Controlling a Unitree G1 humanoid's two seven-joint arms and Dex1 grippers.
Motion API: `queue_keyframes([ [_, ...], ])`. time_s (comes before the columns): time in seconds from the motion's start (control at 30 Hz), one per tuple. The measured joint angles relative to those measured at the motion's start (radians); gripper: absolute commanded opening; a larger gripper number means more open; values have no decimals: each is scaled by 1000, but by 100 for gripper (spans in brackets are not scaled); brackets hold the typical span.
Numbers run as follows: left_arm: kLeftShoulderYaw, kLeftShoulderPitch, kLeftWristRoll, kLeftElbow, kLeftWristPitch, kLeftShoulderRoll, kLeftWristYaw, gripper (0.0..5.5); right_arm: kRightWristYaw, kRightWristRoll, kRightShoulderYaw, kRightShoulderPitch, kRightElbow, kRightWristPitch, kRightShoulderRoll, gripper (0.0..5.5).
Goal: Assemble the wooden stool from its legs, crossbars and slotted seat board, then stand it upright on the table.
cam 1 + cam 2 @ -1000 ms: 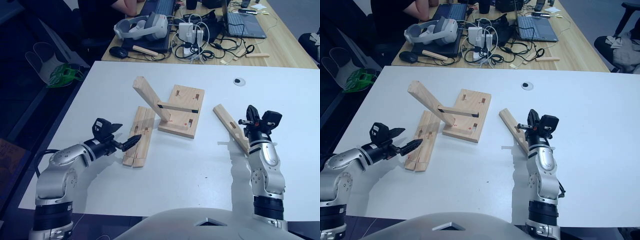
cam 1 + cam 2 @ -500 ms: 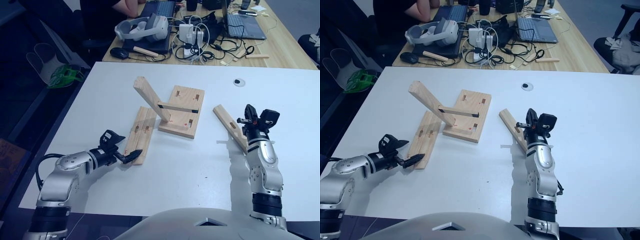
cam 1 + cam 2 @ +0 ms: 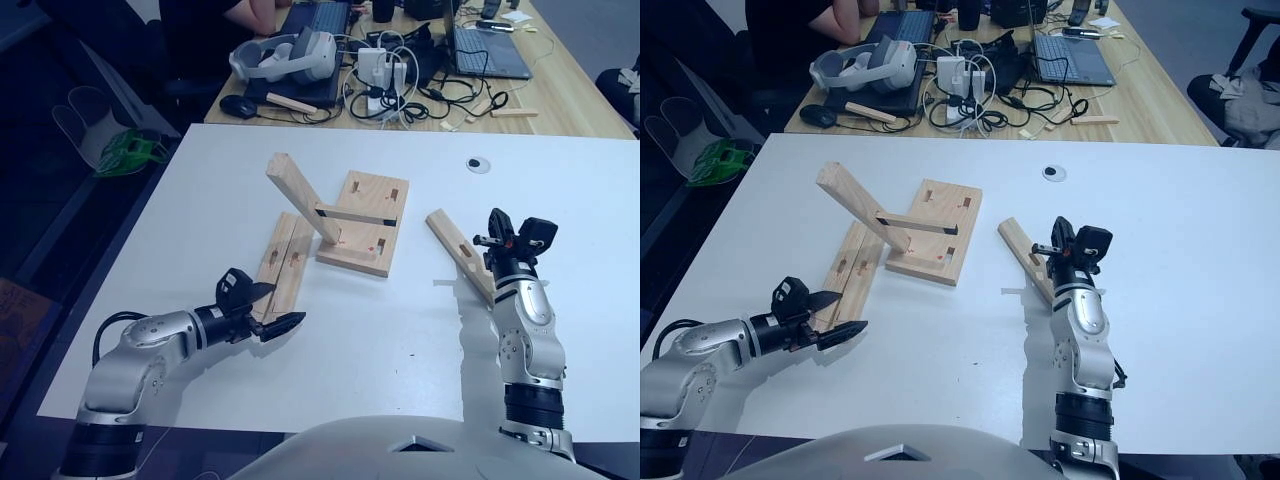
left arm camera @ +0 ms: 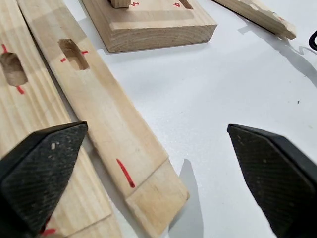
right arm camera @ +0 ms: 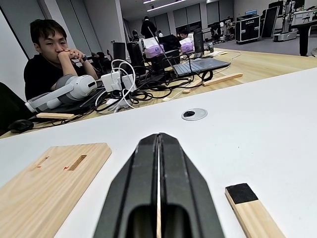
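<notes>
The slotted seat board (image 3: 365,222) lies flat mid-table. A leg (image 3: 298,195) leans up out of it, with a dark-ended crossbar (image 3: 355,214) attached. Two more slotted legs (image 3: 283,262) lie side by side to its left. My left gripper (image 3: 285,303) is open at their near ends, low over the table; in the left wrist view its fingers (image 4: 42,168) straddle the end of one leg (image 4: 114,144). Another leg (image 3: 458,252) lies to the right. My right gripper (image 3: 497,232) is shut and empty just above that leg's near end (image 5: 252,213).
A round grommet (image 3: 480,162) sits in the white table at the back right. Behind the table stands a wooden desk (image 3: 570,90) with laptops, cables and a headset (image 3: 285,55). Bare white tabletop (image 3: 390,320) lies in front of the seat board.
My left gripper has swung right and nearer, from the left side of the two lying legs to their near ends, staying open. The right gripper has barely shifted.
</notes>
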Motion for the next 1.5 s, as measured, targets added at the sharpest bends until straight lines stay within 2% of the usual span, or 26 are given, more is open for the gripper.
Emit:
queue_keyframes([
  [0.17, -46, -54, 91, -8, 25, 11, 104, 523, 0, 0, 0, 0, 0, 0, -3, 0],
  [0.43, -40, -58, 61, 3, 47, 55, 39, 523, -2, 0, 1, 0, 0, -1, -9, 0],
  [0.67, -28, -55, 49, 6, 45, 46, 41, 523, -5, 0, 0, 0, 0, -3, -7, 0],
  [0.97, -89, -82, 128, 14, 51, 54, 78, 523, -5, 0, -1, -2, 3, -10, 1, 0],
  [1.13, -133, -200, 90, -181, 354, 16, 181, 523, -5, 0, 2, -5, 10, -11, 3, 0],
  [1.23, -142, -235, 77, -204, 493, -37, 251, 523, -4, -1, 6, -17, 14, -12, 5, 0],
  [1.5, -141, -250, 72, -194, 635, -70, 349, 523, -3, -1, 13, -33, 22, -22, 8, 0],
])
